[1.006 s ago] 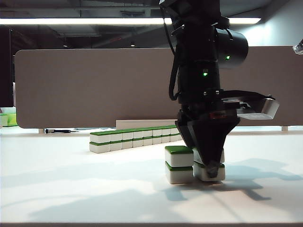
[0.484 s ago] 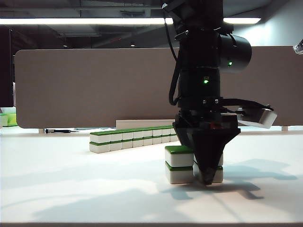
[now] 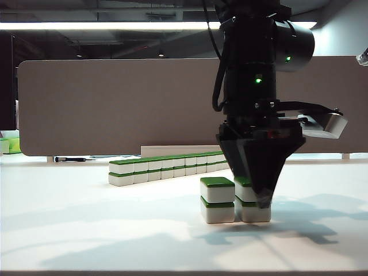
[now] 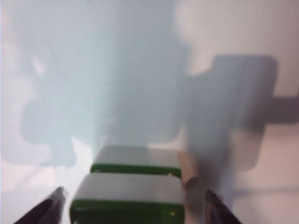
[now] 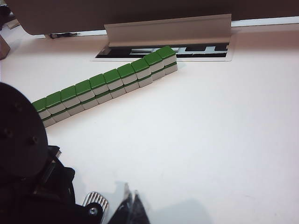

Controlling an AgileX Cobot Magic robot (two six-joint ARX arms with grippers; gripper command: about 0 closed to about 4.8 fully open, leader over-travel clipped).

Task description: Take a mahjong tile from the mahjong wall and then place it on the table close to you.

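The left claw (image 4: 133, 205) is open wide around the tile (image 3: 254, 190) set on the near worktop (image 3: 86, 230), away from the mahjong wall (image 3: 167, 167). The right claw (image 5: 133, 205) looks closed, empty.

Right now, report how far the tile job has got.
Done: four tiles sit near the table's front edge in two stacks, the right stack under the left gripper. In hand: that gripper's jaws stand open around the stack, holding nothing. The right gripper is parked, shut. Left: withdrawing; the wall stands behind.
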